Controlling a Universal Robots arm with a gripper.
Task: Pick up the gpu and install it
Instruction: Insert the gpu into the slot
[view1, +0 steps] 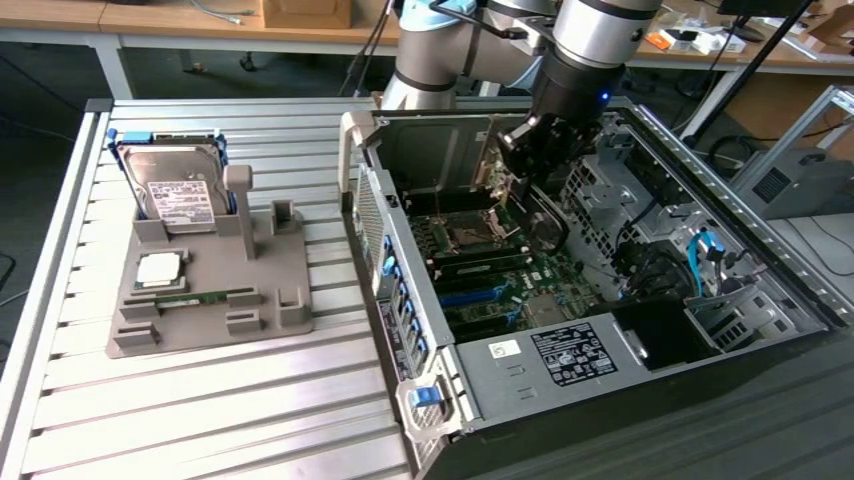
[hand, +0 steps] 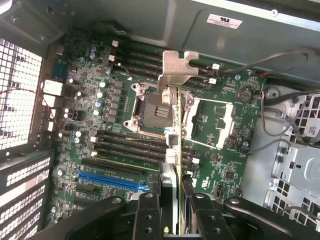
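- A hard drive (view1: 180, 195) stands in a gray holder (view1: 214, 310) near the table's (view1: 240, 410) far edge, on the exterior view's left.
- The open computer case (view1: 400, 320) lies beside it.
- The fingers (hand: 168, 187) are closed on the gpu (hand: 179, 120), holding it on edge above the motherboard (hand: 100, 125) inside the case.

gpu (hand: 175, 142) above motherboard (hand: 100, 100) inside case (view1: 801, 300), hard drive (view1: 180, 195) in stand (view1: 214, 320) beside case
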